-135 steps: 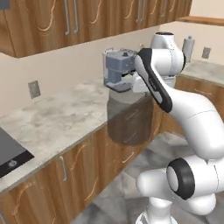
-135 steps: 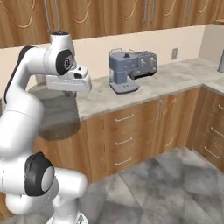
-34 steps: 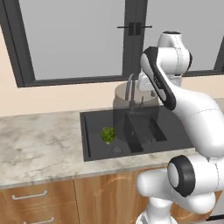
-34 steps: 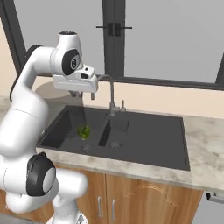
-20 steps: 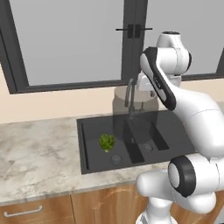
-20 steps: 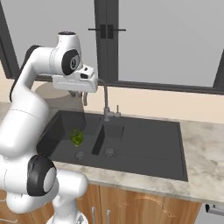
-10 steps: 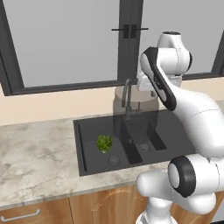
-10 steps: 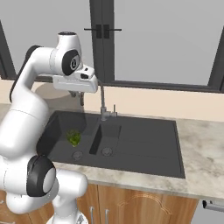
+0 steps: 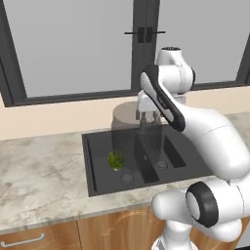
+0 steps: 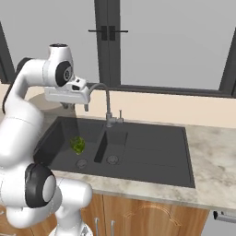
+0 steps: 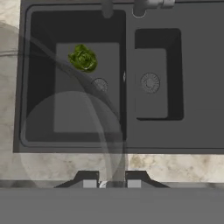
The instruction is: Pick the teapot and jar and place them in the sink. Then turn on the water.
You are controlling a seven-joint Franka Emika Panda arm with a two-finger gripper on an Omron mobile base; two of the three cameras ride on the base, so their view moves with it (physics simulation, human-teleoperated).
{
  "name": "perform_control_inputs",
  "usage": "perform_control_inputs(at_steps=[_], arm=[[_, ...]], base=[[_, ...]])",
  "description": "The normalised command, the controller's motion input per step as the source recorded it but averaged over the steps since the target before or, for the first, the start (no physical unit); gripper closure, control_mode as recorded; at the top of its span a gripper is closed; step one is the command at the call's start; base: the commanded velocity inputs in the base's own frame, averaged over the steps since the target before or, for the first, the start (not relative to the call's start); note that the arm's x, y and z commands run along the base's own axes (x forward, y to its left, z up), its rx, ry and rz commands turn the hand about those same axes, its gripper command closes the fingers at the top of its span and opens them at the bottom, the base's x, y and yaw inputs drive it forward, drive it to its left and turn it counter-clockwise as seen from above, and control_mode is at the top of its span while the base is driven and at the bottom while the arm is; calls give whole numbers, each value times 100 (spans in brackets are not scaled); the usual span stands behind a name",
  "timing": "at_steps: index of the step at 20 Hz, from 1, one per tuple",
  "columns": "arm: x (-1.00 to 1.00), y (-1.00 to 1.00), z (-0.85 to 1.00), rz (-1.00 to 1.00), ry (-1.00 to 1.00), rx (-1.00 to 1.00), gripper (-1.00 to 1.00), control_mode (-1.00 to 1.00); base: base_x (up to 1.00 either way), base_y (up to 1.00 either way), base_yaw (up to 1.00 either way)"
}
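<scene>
Black sink [image 9: 97, 168] under window, translucent jar [image 9: 128, 128] hanging beneath gripper [image 9: 145, 116] pinching its rim

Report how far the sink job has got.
Done: nothing confirmed in the sink yet. In hand: the gripper holds the translucent jar, hanging above the left basin. Left: set the jar down, apparently fetch the teapot too, then turn on the water; the faucet is dry.
</scene>
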Motion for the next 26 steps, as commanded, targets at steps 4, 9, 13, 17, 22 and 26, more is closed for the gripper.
perform_control_inputs(at_steps=[4, 9, 13, 17, 22, 26], arm=[[35, 56, -63, 0, 0, 0, 100, -100], [51, 25, -35, 0, 0, 0, 100, -100], [45, 3, -31, 0, 0, 2, 100, -100], [27, 11, -47, 0, 0, 1, 100, -100], [20, 19, -58, 0, 0, 0, 100, -100], [19, 16, -69, 0, 0, 0, 100, -100]], base=[[0, 0, 0], [0, 0, 0], [0, 0, 0], [0, 0, 0], [0, 0, 0], [0, 0, 0]])
